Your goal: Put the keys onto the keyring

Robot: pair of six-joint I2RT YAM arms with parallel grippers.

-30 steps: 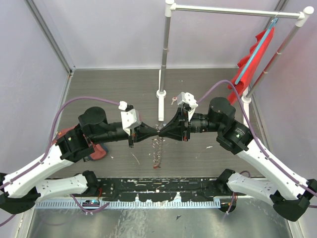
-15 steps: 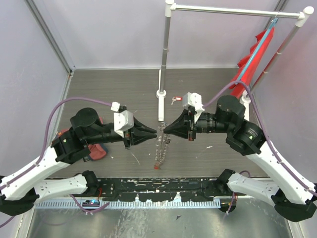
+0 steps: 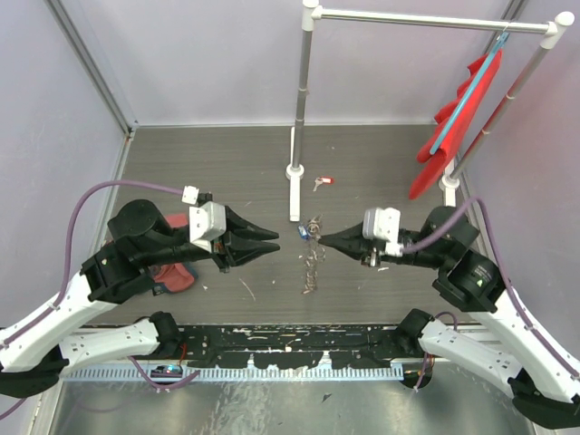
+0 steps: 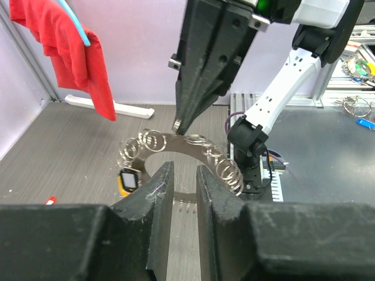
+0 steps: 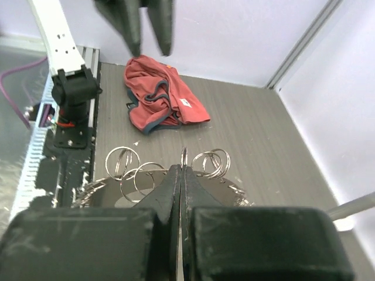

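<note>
The keyring (image 3: 313,257) is a flat silvery loop carrying several small split rings. My right gripper (image 3: 324,239) is shut on one of its split rings (image 5: 184,153) and holds it up at the table's centre. A key with a blue head (image 3: 302,233) hangs at its top; in the left wrist view a yellow-and-black tag (image 4: 129,180) hangs from the keyring (image 4: 193,140). A red-headed key (image 3: 325,181) lies by the pole base. My left gripper (image 3: 275,242) is open and empty, a short way left of the ring, its fingers (image 4: 158,193) pointing at it.
A crumpled red cloth (image 3: 178,276) lies on the table under my left arm. A white clothes rack pole (image 3: 297,136) stands behind the centre, with a red garment (image 3: 462,109) on a hanger at the right. A black strip (image 3: 290,344) runs along the near edge.
The left gripper has let go of the keyring, opened and risen a little. The right gripper has drawn back right, now shut on the keyring.
</note>
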